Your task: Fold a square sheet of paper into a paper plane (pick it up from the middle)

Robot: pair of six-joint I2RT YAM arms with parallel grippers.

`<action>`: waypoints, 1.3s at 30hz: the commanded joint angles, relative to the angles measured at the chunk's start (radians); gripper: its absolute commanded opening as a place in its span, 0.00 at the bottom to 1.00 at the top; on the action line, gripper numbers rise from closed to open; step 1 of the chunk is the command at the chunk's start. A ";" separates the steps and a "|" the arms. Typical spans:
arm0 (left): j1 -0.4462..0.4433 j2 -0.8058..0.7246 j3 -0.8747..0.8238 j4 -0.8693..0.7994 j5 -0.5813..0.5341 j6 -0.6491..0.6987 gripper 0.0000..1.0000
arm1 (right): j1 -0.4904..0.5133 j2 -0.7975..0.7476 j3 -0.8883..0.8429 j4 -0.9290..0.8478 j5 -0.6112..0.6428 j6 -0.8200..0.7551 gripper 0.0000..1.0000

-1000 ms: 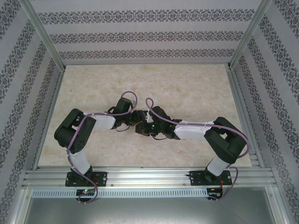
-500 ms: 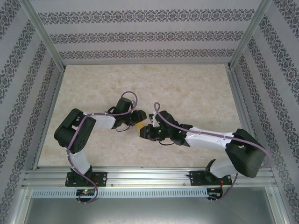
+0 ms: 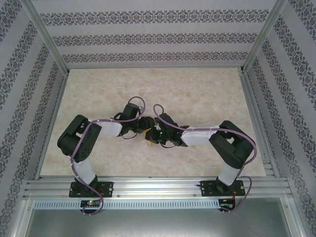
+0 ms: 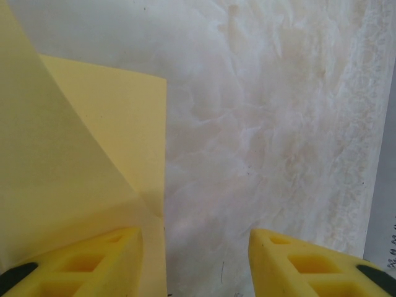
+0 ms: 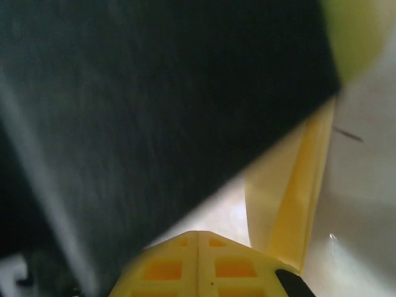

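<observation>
The yellow paper (image 4: 99, 117) lies folded on the table at the left of the left wrist view, with one flap lifted up toward the camera. My left gripper (image 4: 195, 263) stands open just above the table, its left finger (image 4: 80, 260) over the paper's edge and bare table between the fingers. In the right wrist view a narrow folded part of the paper (image 5: 291, 198) stands just right of my right gripper (image 5: 198, 263), whose yellow fingers are pressed together. From above, the left gripper (image 3: 143, 126) and right gripper (image 3: 151, 138) meet at mid-table and hide most of the paper.
The dark blurred body of the left arm (image 5: 142, 99) looms close in front of the right wrist camera. The marbled tabletop (image 3: 197, 94) has metal rails (image 3: 148, 186) along its near edge and patterned walls around the other sides.
Half a second ago the right arm was stretched out with its elbow far right. It has since folded back, bringing its gripper close against the left gripper. The left arm has stayed put.
</observation>
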 commanded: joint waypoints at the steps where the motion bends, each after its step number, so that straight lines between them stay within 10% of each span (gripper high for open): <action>1: 0.005 0.036 -0.007 -0.090 0.000 0.016 0.50 | -0.023 0.056 0.018 0.055 -0.014 0.015 0.07; 39: 0.004 0.011 -0.003 -0.086 0.008 0.004 0.51 | -0.041 0.138 -0.106 0.109 -0.026 0.031 0.04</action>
